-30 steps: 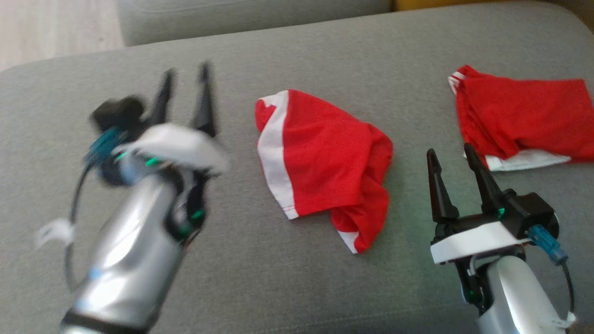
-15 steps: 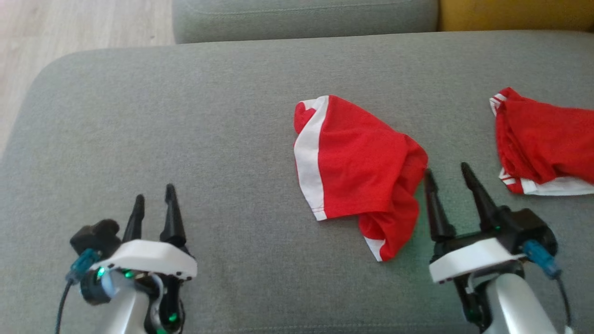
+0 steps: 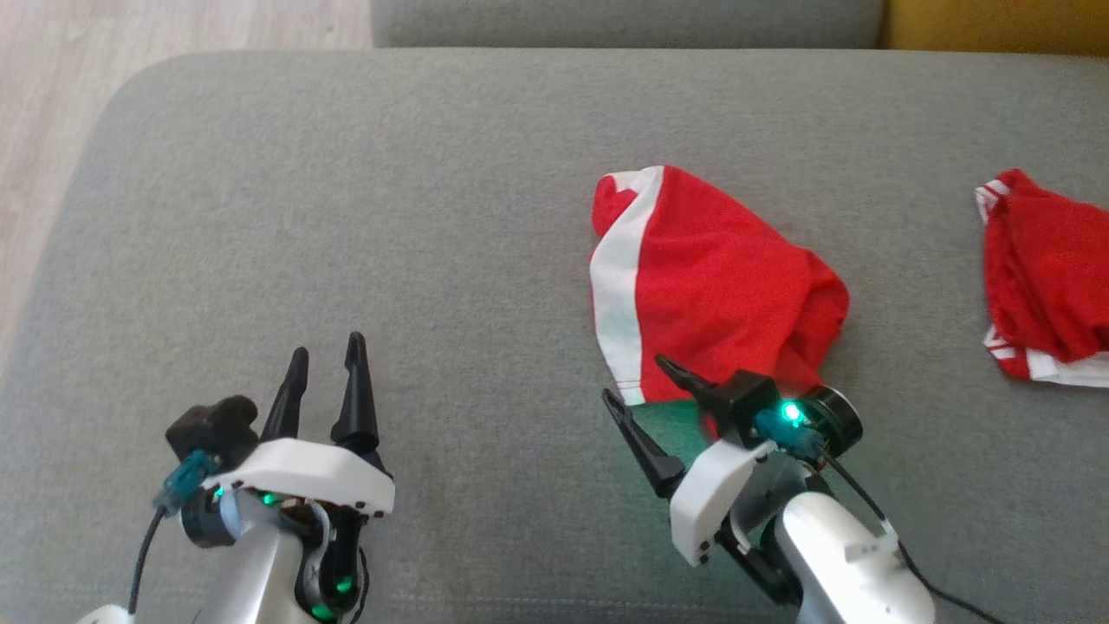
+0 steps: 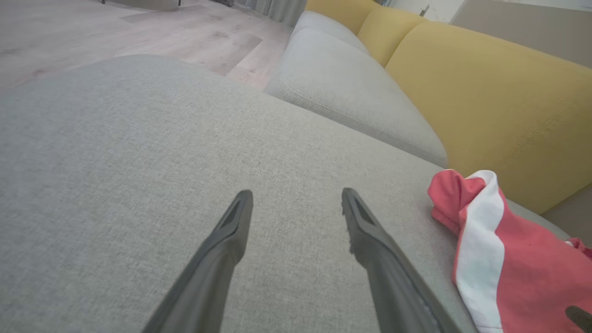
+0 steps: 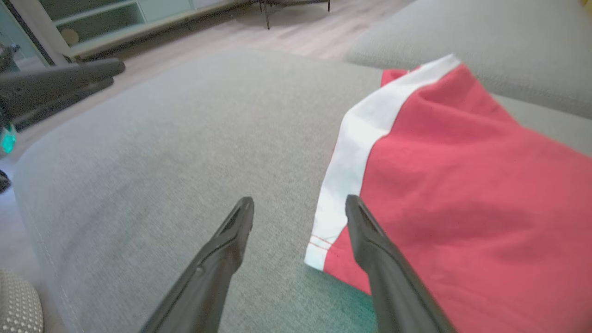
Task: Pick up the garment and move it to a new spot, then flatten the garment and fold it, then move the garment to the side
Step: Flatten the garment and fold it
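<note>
Lying crumpled on the grey fabric sofa cushion point(image 3: 390, 217) is the red cloth garment with a white band point(image 3: 710, 286), right of centre in the head view, white band along its left edge, bunched folds at its right side.

Right gripper point(image 3: 637, 380) sits at the garment's near left corner, tilted, fingers pointing up and left. Jaws spread wide, nothing between them. In the right wrist view the right gripper point(image 5: 298, 202) straddles the hem corner: one finger over the garment point(image 5: 453, 185) near the white band, the other over bare cushion. Contact with the cloth: cannot tell.

Left gripper point(image 3: 327, 345) is at lower left, well apart from the garment, over bare cushion. Jaws wide, holding nothing. The left wrist view shows the left gripper point(image 4: 296, 193) spread above grey fabric, with the garment point(image 4: 518, 263) off to the right.

A second red garment with white trim point(image 3: 1048, 286) lies at the right edge, well apart from the first. Yellow sofa backrest point(image 4: 485, 83) is behind the cushions. Pale wooden floor point(image 3: 43, 87) is at upper left.
</note>
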Available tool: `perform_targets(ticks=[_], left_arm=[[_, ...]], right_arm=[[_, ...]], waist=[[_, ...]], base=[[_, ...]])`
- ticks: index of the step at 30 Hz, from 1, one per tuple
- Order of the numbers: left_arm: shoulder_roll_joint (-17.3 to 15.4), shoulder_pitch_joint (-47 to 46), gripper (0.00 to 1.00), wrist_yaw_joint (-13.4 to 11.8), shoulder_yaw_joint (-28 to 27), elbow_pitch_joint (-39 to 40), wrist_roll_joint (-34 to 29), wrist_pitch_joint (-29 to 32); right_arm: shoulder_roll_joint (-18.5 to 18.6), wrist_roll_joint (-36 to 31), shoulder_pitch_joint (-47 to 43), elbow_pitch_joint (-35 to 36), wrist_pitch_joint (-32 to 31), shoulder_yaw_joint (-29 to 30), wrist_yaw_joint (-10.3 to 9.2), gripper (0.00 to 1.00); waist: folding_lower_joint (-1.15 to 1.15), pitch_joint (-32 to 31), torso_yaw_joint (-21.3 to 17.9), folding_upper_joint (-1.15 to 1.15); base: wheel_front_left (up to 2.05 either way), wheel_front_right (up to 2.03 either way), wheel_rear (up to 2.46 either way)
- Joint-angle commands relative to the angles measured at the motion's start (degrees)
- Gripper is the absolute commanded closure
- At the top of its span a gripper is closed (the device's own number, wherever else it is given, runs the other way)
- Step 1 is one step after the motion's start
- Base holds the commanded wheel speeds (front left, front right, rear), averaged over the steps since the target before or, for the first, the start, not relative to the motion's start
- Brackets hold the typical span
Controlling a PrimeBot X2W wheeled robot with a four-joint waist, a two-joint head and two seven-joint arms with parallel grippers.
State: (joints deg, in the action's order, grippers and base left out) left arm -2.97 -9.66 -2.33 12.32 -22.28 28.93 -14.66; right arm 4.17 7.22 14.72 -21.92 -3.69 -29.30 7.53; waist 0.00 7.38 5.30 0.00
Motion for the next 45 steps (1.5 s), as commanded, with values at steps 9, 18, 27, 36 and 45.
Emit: perform_targets(ticks=[9,18,27,36,45], left_arm=[[0.07,-3.54,0.00,1.03,-1.15,0.57,0.26,-0.34],[0.08,-3.92,0.00,0.29,0.12,1.04,1.72,-0.34],[0.09,-4.38,0.00,0.03,0.55,1.08,2.23,-0.34],[0.09,-3.67,0.00,-0.20,-0.59,1.00,2.05,-0.34],[0.09,-2.19,0.00,0.04,-1.92,1.11,2.29,-0.34]], right_arm=[[-0.65,-2.00,5.85,-6.99,-2.60,0.46,-0.04,0.00],[-1.16,-2.30,7.92,-12.85,-2.92,1.19,-0.04,0.00],[-1.27,0.28,9.24,-16.11,-2.98,-0.38,-0.04,1.00],[-1.28,-0.28,9.76,-15.22,2.04,0.26,-0.04,1.00],[4.37,4.58,4.62,-4.45,1.30,-6.25,-0.04,1.00]], waist=[[0.00,2.10,2.69,0.00],[0.00,2.96,3.41,0.00],[0.00,3.36,3.50,0.00],[0.00,2.22,1.91,0.00],[0.00,-1.25,-3.12,0.00]], base=[[0.00,0.00,0.00],[0.00,0.00,0.00],[0.00,0.00,0.00],[0.00,0.00,0.00],[0.00,0.00,0.00]])
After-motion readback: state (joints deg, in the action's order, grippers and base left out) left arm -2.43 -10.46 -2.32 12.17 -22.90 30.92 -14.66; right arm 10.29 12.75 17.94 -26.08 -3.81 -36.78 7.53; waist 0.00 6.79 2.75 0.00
